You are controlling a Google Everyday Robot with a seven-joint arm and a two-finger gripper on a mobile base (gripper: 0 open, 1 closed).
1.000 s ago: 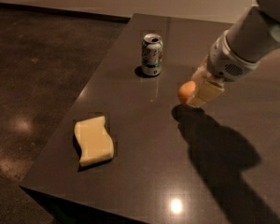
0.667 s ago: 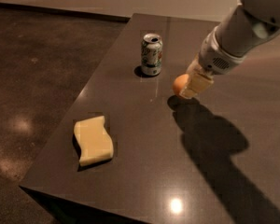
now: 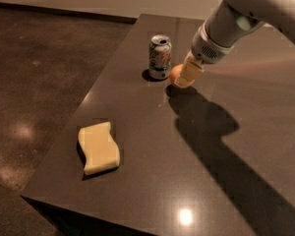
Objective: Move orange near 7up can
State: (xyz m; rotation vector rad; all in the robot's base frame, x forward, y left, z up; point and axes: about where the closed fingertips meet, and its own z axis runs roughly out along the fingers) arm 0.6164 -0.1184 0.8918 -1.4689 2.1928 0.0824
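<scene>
The 7up can (image 3: 160, 56) stands upright on the dark table (image 3: 196, 146), toward its far left part. The orange (image 3: 176, 75) is just right of the can, low at the table surface and nearly touching the can. My gripper (image 3: 187, 75) comes down from the upper right and is shut on the orange, its pale fingers (image 3: 191, 71) covering the fruit's right side.
A pale yellow wavy sponge (image 3: 98, 148) lies near the table's front left corner. The arm's shadow runs across the table to the lower right. The table's left edge drops to a dark floor (image 3: 34, 82).
My gripper has carried the orange to the left and away from the camera, from mid-table to right beside the can. The can and sponge have not moved.
</scene>
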